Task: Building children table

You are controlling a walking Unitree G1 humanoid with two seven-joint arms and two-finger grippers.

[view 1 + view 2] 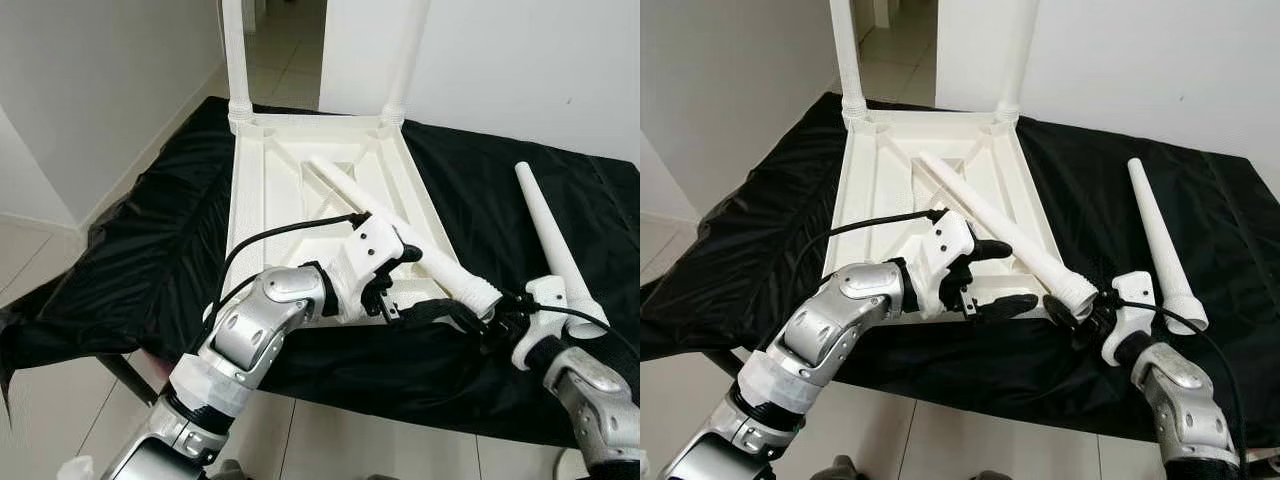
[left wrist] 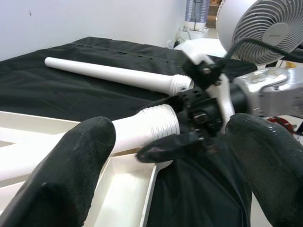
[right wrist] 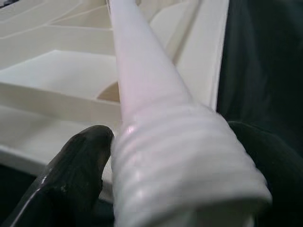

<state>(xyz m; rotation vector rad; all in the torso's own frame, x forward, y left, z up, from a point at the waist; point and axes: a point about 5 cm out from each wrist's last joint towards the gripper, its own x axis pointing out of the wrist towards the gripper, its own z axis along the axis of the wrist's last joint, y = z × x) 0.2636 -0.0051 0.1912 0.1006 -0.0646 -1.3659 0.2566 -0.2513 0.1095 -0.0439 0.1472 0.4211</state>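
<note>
An upturned white plastic children's tabletop (image 1: 330, 190) lies on the black-draped surface (image 1: 150, 230), two legs already standing at its far corners. The right claw (image 1: 1077, 312) is open around the threaded end of a loose white plastic leg (image 1: 990, 215) lying across the tabletop. The left claw (image 1: 990, 275) hovers released at its near edge. The left wrist view adds a white fan (image 2: 265, 28).

A black cloth (image 1: 140, 240) covers the table and hangs over its edges. On it lies an upturned white plastic tabletop (image 1: 290, 200), two legs standing up from its far corners. To the right of the tabletop, apart from it, a loose white leg (image 1: 552, 245) lies on the cloth.
</note>
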